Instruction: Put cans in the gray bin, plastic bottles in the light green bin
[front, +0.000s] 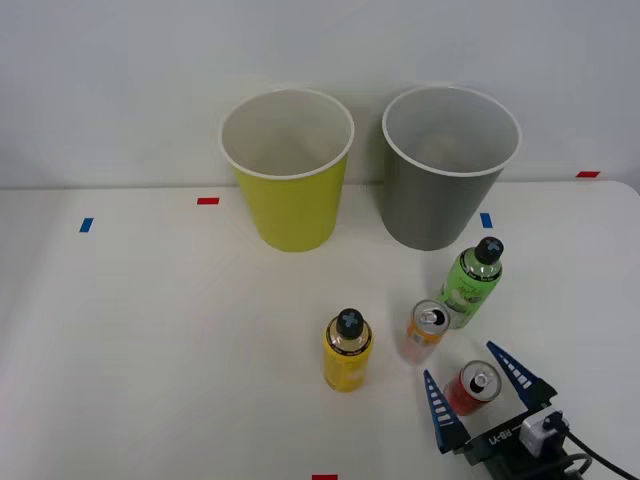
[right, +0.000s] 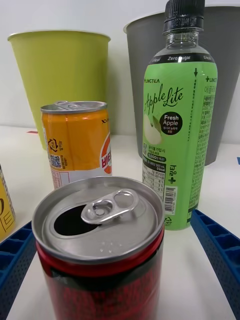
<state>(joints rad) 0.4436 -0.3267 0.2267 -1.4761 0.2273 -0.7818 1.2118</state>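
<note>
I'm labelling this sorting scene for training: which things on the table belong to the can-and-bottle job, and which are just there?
Job: red can between the open fingers of the right gripper; orange can; green-labelled bottle; yellow-labelled bottle; gray bin; light green bin.

Just there: red tape marks and blue tape marks on the table.

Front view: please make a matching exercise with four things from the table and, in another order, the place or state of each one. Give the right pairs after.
Things:
1. red can
2. orange can
3. yellow-labelled bottle
4. gray bin

Places or states:
A. stands beside the green-labelled bottle
B. stands to the right of the light green bin
C. between the open right gripper's blue fingers
D. stands alone, left of both cans

Pairs: 1-C, 2-A, 3-D, 4-B
</note>
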